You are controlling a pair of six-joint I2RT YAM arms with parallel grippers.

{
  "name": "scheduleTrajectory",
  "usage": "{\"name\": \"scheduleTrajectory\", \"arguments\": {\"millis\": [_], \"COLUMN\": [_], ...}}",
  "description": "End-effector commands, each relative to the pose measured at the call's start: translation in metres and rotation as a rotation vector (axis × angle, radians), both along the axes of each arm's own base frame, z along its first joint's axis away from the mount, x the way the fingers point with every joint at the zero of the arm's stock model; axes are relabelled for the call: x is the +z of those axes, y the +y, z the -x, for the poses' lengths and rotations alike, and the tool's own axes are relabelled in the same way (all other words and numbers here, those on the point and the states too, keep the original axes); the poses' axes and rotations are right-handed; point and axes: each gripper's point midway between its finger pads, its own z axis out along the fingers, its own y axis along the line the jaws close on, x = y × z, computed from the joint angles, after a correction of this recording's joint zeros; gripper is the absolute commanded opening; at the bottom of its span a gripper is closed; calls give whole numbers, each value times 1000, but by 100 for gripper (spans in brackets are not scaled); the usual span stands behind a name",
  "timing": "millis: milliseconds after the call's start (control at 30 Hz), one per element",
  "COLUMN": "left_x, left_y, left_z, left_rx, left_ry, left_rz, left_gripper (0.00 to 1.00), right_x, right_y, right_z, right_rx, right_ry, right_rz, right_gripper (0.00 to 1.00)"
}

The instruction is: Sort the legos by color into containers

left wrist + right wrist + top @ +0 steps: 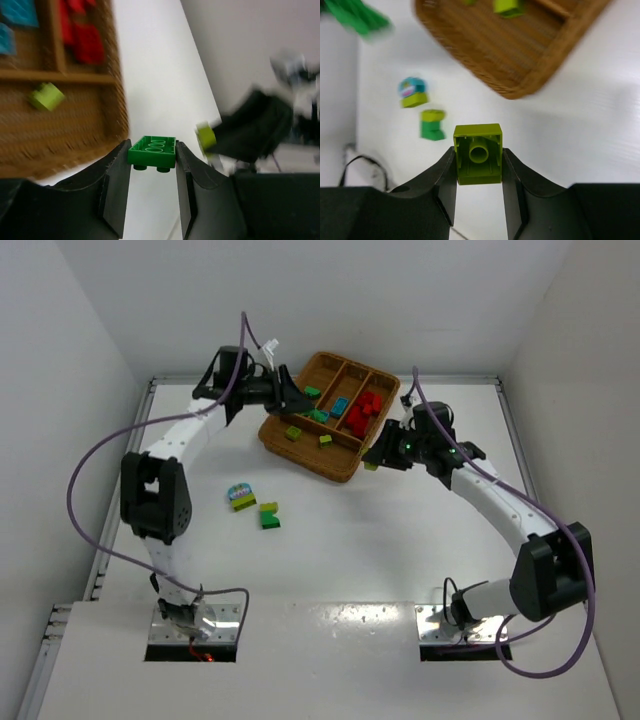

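The left gripper (152,159) is clamped on a green flat brick (152,150), held between its fingers over the left side of the wicker tray (340,474), which sits at the far middle of the tabletop (400,550). The right gripper (478,167) pinches a lime-yellow square brick (478,150) just off the tray's near right corner, above the tabletop. In the tray, red bricks (362,412) fill the right long compartment, two light blue bricks lie in the middle one, a green brick (316,415) in the left one, and lime bricks (326,440) in the crosswise near compartment. Left of centre on the tabletop lie a blue-and-lime piece (240,496) and a lime-on-green stack (269,516).
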Motion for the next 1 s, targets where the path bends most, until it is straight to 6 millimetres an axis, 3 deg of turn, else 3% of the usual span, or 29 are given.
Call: {"name": "scheduleTrajectory", "arguments": {"millis": [0,100,167,200,233,267,300,367,400,433,567,600,633,700,733,767,833,867,967], "left_x": [-15,-34,-46,-31,-59,-64,-51,-69,-66,-63,-89,-89,-95,-95,-97,-96,-95,-93,-73], "left_y": [28,36,32,29,27,26,25,16,14,15,21,22,23,23,23,22,19,16,17], "left_z": [-76,-124,-142,-156,-168,-177,-189,-199,-206,-210,-221,-222,-222,-222,-220,-219,-217,-212,-210], "left_rx": [273,347,350,360,362,375,390,389,398,414,476,486,494,494,494,485,470,439,423], "left_ry": [84,107,122,91,133,133,103,111,92,85,116,115,124,125,134,136,149,155,145], "left_rz": [-97,-96,-94,-65,-72,-69,-47,-31,0,10,-12,-16,-24,-24,-29,-25,-11,0,34], "left_gripper": [0,0,0,0,0,0,0,0,0,0,0,5,24,38,57,64,74,78,81], "right_x": [6,10,8,11,11,11,13,16,13,13,7,7,7,-2,-2,0,-10,-4,-2], "right_y": [-34,-36,-31,-27,-29,-28,-27,-29,-31,-31,-31,-29,-29,-28,-25,-23,-14,-9,15], "right_z": [-11,-10,-8,-5,-6,-6,-2,-2,2,2,7,8,8,7,7,4,4,0,-14], "right_rx": [-151,-163,-151,-139,-149,-151,-149,-152,-151,-151,-135,-126,-126,-109,-93,-86,-45,-37,6], "right_ry": [-26,-36,-32,-41,-44,-47,-50,-64,-55,-55,-35,-33,-33,-13,-8,-9,1,-11,-41], "right_rz": [139,167,154,150,156,164,169,176,181,181,192,185,185,197,199,192,219,215,210], "right_gripper": [23,23,23,23,23,23,23,23,23,23,23,23,23,23,23,23,23,23,24]}}
